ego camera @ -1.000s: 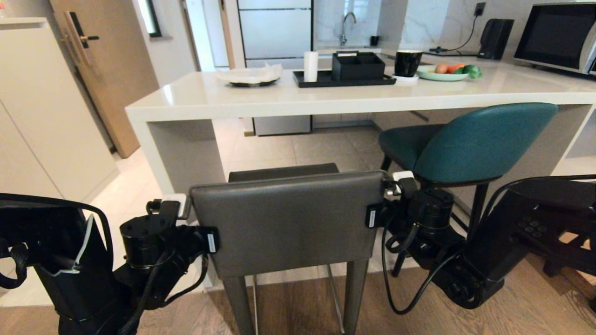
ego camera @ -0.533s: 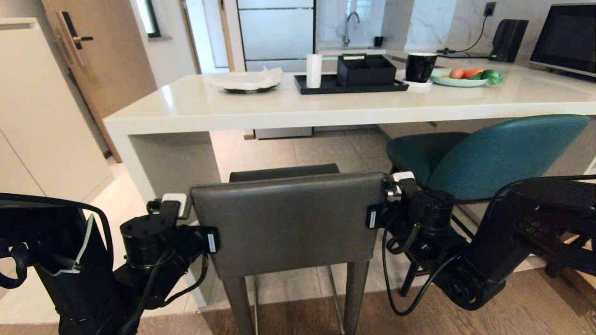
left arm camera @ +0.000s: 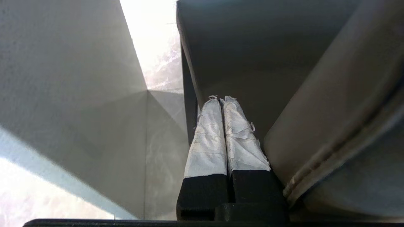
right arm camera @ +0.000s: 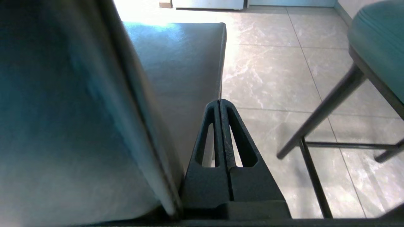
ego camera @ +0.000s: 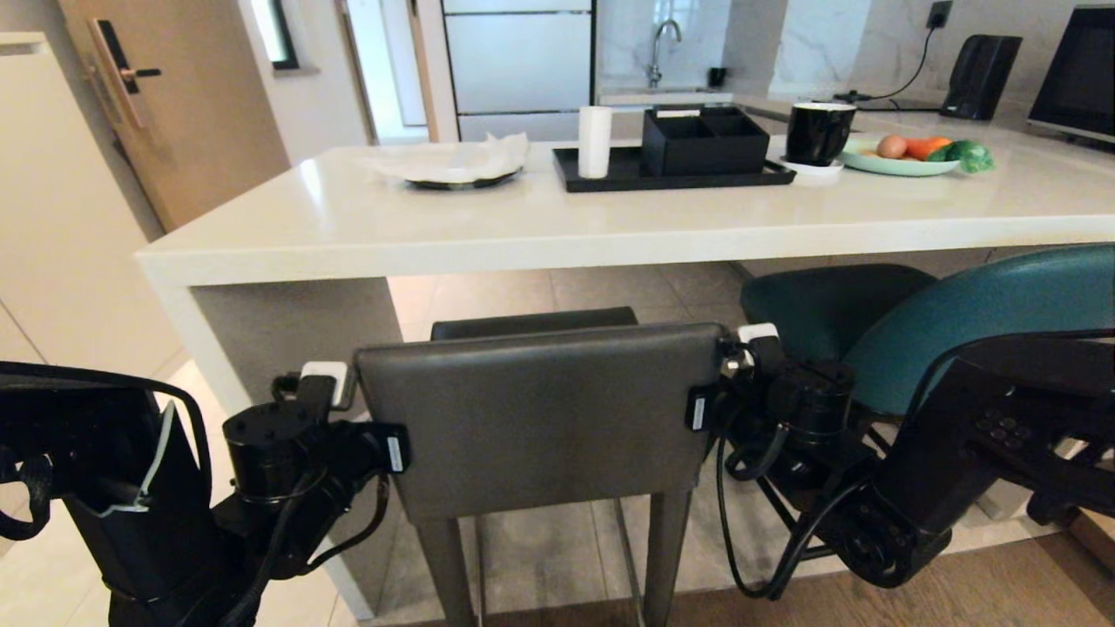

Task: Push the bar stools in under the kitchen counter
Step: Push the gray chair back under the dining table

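The grey square-backed bar stool (ego camera: 540, 418) stands right in front of me, its seat (ego camera: 531, 322) by the front edge of the white kitchen counter (ego camera: 523, 235). My left gripper (ego camera: 335, 387) is shut and empty, lying against the left side of the stool's backrest (left arm camera: 331, 110); in the left wrist view its taped fingertips (left arm camera: 221, 99) are pressed together. My right gripper (ego camera: 736, 348) is shut and empty too, lying along the right side of the backrest (right arm camera: 63, 110), with its tips (right arm camera: 220, 101) touching. The teal bar stool (ego camera: 984, 322) stands to the right, its seat under the counter.
The counter's white side panel (ego camera: 287, 340) stands close to the left of the grey stool. The teal stool's thin legs (right arm camera: 318, 126) are close by my right arm. On the counter are a black tray (ego camera: 671, 174), a black mug (ego camera: 819, 132) and a plate of vegetables (ego camera: 915, 157).
The whole view has moved toward the counter, which now looms larger and nearer. The grey stool stays in the same place between my two shut grippers, so it has come forward with me.
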You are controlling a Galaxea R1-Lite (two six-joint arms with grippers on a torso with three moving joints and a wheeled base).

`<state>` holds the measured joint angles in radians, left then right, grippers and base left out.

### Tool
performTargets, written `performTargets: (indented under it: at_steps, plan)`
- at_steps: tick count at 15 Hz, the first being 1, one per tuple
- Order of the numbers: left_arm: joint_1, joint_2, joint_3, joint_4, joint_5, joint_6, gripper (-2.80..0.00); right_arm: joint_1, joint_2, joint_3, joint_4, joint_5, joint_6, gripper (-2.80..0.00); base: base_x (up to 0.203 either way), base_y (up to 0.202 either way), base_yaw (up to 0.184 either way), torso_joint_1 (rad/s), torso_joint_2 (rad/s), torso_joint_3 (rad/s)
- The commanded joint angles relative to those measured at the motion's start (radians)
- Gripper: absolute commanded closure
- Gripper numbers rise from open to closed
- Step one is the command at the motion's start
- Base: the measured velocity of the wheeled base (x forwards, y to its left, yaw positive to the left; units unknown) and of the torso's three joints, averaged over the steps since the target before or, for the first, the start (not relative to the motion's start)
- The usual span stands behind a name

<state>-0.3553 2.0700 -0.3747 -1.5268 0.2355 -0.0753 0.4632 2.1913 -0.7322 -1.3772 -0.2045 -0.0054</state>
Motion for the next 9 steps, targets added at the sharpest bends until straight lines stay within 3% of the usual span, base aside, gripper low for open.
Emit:
performTargets:
  at_steps: [1, 6, 9]
  plan:
    - [-0.001, -0.003, 0.002, -0.003, 0.002, -0.001, 0.0, 0.006, -0.004, 0.007, -0.003, -0.001, -0.001, 0.0, 0.0, 0.0, 0.0, 0.0, 0.0, 0.0]
    - [0.001, -0.03, 0.009, -0.003, 0.003, 0.0, 0.0, 0.009, -0.023, 0.009, -0.011, -0.02, -0.001, 0.0, 0.0, 0.0, 0.0, 0.0, 0.0, 0.0]
    - [0.017, -0.111, 0.082, -0.003, 0.036, 0.002, 0.0, 0.013, -0.109, 0.065, -0.01, -0.031, 0.0, 0.0, 0.0, 0.0, 0.0, 0.0, 0.0, 0.0]
